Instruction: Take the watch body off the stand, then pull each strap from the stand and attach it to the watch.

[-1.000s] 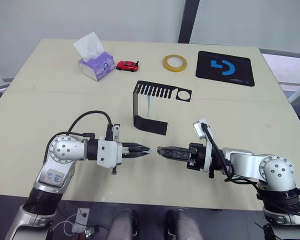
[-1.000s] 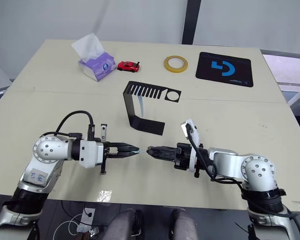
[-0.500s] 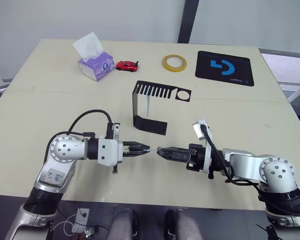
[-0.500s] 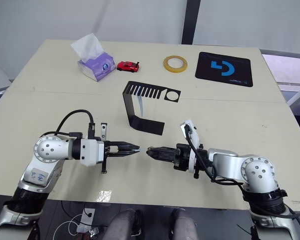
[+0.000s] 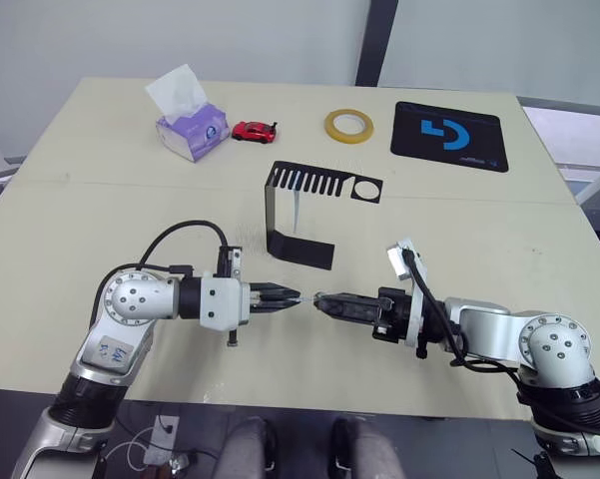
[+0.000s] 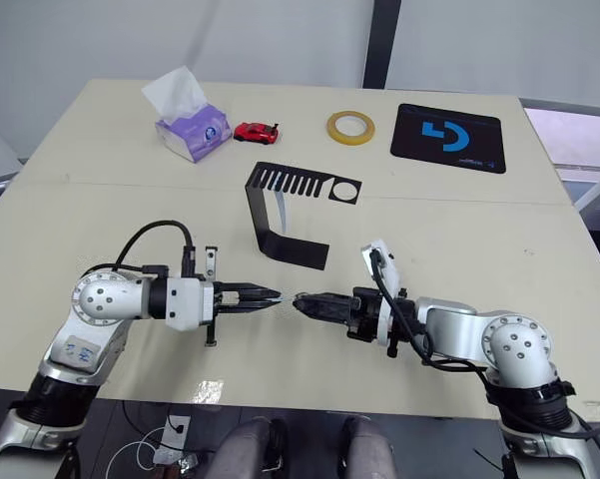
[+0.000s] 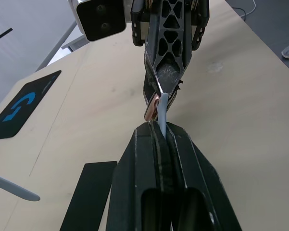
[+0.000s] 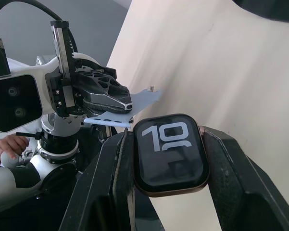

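Low centre of the head view, the left gripper (image 5: 288, 296) pinches a pale strap (image 7: 162, 111) tip-to-tip against the watch body (image 8: 169, 153) clamped by the right gripper (image 5: 324, 301). The stand (image 5: 304, 215) sits behind; tissue box (image 5: 192, 127), toy car (image 5: 255, 130), tape roll (image 5: 349, 125) and mouse pad (image 5: 449, 136) line the top.

Purple tissue box (image 5: 192, 132) far left on the table (image 5: 100, 230), red toy car (image 5: 255, 131) just right of it, yellow tape roll (image 5: 349, 126) farther right, black mouse pad (image 5: 449, 136) far right
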You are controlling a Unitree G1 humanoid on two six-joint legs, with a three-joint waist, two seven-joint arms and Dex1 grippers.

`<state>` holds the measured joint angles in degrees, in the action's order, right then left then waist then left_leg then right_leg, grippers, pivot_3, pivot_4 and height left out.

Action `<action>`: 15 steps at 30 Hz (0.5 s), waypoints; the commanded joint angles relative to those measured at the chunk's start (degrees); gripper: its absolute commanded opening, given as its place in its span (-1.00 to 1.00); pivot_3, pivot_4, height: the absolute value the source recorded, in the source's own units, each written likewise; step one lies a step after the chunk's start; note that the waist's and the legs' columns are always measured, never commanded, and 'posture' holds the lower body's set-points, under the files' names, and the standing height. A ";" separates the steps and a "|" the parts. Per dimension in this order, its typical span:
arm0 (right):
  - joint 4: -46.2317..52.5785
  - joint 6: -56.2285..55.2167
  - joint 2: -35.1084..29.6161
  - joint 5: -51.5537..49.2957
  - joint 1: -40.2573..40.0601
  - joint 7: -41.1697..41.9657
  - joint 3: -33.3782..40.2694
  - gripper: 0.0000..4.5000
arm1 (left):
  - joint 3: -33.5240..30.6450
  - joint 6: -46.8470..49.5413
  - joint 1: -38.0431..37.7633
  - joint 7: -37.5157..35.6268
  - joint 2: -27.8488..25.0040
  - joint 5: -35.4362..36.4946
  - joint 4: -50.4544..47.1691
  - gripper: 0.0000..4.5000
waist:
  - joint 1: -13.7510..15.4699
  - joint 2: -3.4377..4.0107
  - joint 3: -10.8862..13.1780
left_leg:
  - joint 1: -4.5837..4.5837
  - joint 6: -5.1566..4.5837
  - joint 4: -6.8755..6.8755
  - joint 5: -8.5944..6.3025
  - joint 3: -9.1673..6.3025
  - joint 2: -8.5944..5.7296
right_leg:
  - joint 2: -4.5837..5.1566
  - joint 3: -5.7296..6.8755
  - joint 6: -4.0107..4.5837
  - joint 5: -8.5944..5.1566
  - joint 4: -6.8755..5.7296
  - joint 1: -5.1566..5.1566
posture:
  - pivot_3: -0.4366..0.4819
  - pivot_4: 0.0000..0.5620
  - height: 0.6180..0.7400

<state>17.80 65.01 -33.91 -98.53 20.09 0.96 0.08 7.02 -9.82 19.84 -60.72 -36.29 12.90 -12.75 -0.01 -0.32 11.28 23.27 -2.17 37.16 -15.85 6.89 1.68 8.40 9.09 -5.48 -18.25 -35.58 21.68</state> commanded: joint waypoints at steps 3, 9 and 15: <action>2.58 -1.14 -0.48 -1.62 -0.08 0.24 -0.16 -0.27 | 0.24 -0.06 0.70 1.09 0.40 -0.25 -0.79 -1.00 | -0.01 0.00 0.00 | 0.00 0.00 -0.01 0.00 0.00 0.00 | 0.00 0.00 0.00 0.00 0.01 0.00 | -0.05 -0.47 1.00; 3.13 -1.53 -0.40 -1.61 -0.58 -0.01 -0.34 -0.27 | 0.94 0.22 0.72 1.13 0.56 -0.16 -0.67 -1.00 | 0.00 0.00 0.00 | 0.00 0.00 -0.01 0.00 0.00 0.00 | 0.00 0.00 0.00 0.00 0.01 0.00 | -0.05 -0.47 1.00; 3.43 -2.02 -0.52 -1.64 -0.79 -0.14 -0.59 -0.27 | 1.24 0.44 0.80 1.19 0.73 -0.30 -0.58 -1.00 | 0.01 0.00 0.00 | 0.00 0.00 -0.01 0.00 0.00 0.00 | 0.00 0.00 0.00 0.00 0.01 0.00 | -0.05 -0.47 1.00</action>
<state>18.81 63.77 -33.91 -98.53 19.34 0.55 -0.33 7.96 -9.30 19.88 -60.04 -36.02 12.79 -12.57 0.00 -0.32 11.28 23.27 -2.17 37.15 -15.85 6.89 1.68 8.41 9.09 -5.48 -18.25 -35.57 21.68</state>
